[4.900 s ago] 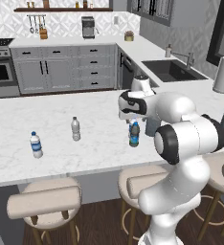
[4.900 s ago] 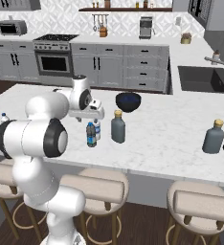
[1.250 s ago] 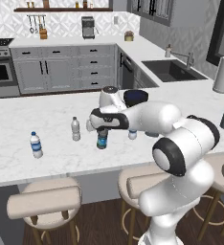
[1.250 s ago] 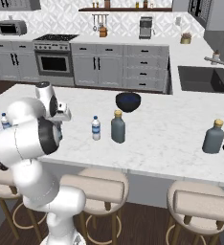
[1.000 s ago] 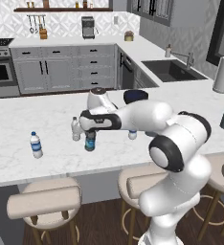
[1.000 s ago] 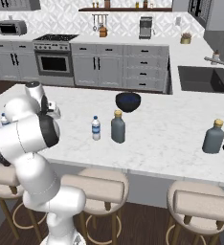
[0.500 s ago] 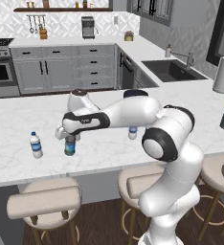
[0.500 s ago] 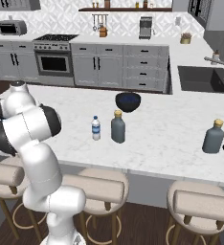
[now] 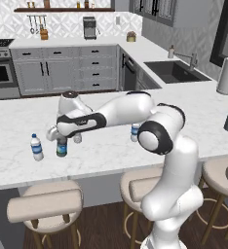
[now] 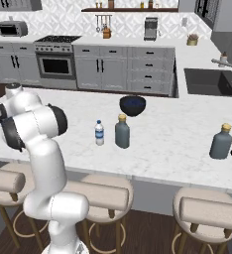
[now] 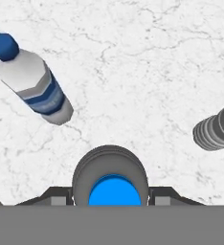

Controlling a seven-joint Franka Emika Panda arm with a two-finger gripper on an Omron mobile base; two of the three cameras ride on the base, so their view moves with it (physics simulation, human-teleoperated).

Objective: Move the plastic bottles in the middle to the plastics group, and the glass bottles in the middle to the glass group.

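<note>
Your fingers (image 9: 62,141) are clenched on the dark plastic bottle (image 11: 111,178), its blue cap showing right between them, and it stands on the desk (image 9: 106,160) or just above it; contact I cannot tell. Just beside the fingers are two bottles of the plastics group: a blue-labelled one (image 9: 36,147) on one side, a greyish one (image 11: 215,127) on the other. I judge the first delivery nearly done, needing only release. Farther off, two middle items remain: one clear plastic bottle (image 10: 99,133) and one grey-teal glass bottle (image 10: 122,132). Farthest, one slate-blue glass bottle (image 10: 220,141) waits
</note>
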